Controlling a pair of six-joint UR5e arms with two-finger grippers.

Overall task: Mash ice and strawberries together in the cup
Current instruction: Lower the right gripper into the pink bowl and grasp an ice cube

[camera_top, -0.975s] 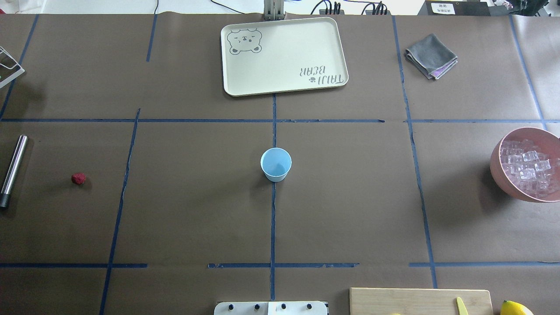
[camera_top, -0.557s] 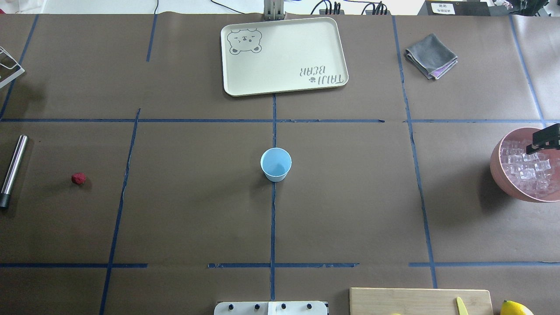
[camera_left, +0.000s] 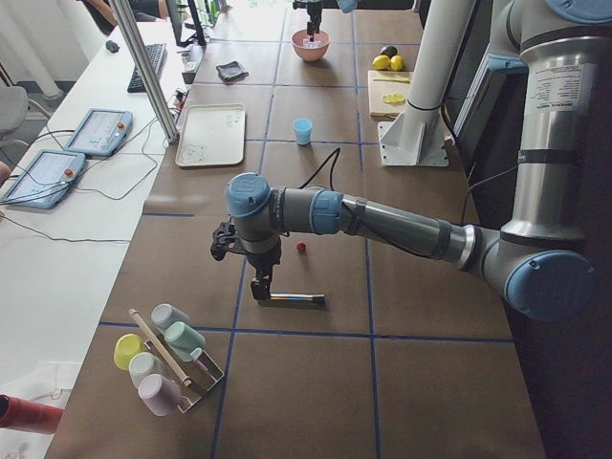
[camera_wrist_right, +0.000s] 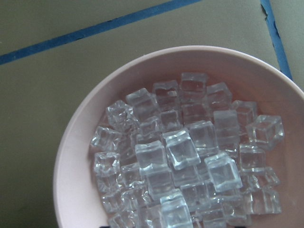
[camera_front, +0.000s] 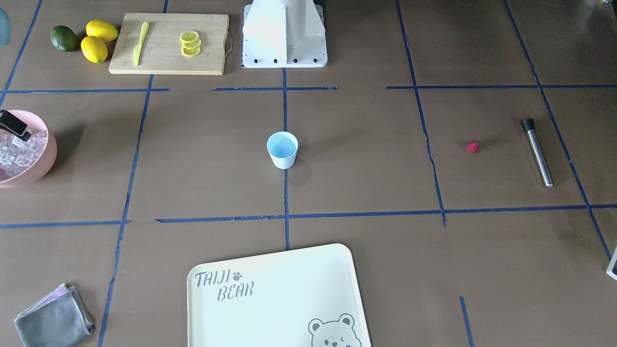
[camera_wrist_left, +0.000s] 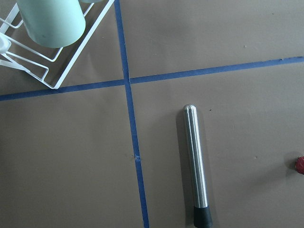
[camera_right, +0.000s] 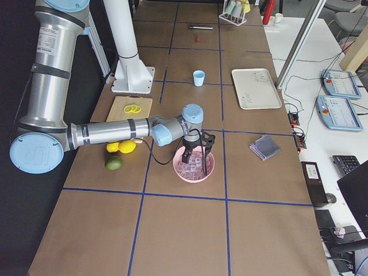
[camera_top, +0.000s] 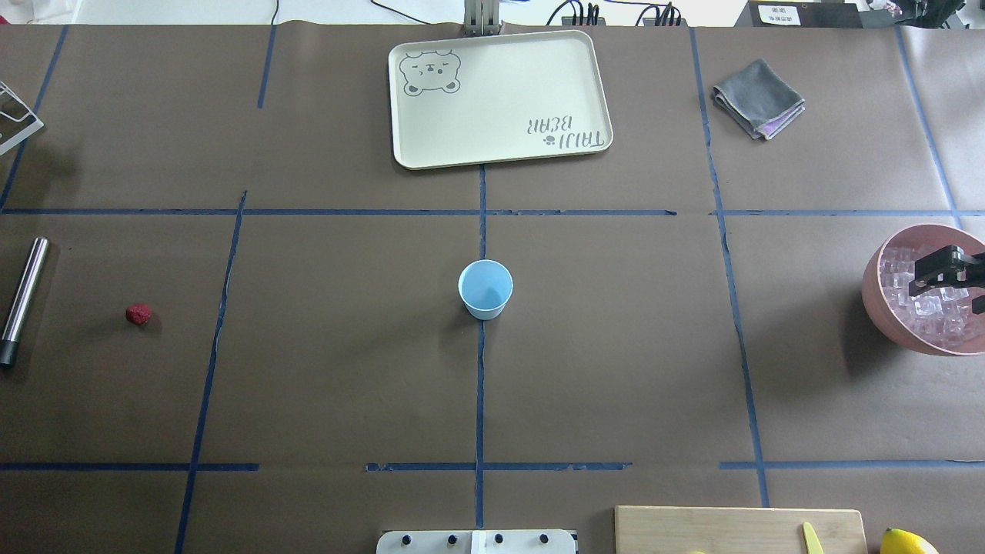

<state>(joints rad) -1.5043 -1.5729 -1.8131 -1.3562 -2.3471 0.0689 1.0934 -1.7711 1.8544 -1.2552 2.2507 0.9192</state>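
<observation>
The pale blue cup (camera_top: 485,288) stands upright at the table's middle. The small red strawberry (camera_top: 138,314) lies far left; its edge shows in the left wrist view (camera_wrist_left: 300,165). Several clear ice cubes (camera_wrist_right: 185,156) fill the pink bowl (camera_top: 877,300) at the right edge. My right gripper (camera_top: 954,286) hangs over the ice, its fingers apart and empty. My left gripper (camera_left: 260,282) shows only in the exterior left view, high above the table and a steel rod (camera_wrist_left: 194,161) with a black end. It is open.
A cream bear tray (camera_top: 500,96) and a folded grey cloth (camera_top: 758,98) lie at the far side. A cutting board (camera_front: 168,43) with lemon slices and a yellow knife, lemons and a lime sit near the robot base. A white cup rack (camera_left: 163,359) stands at the left end.
My right gripper came into the overhead view from the right edge and moved down over the ice in the pink bowl. The cup, strawberry and steel rod have not moved.
</observation>
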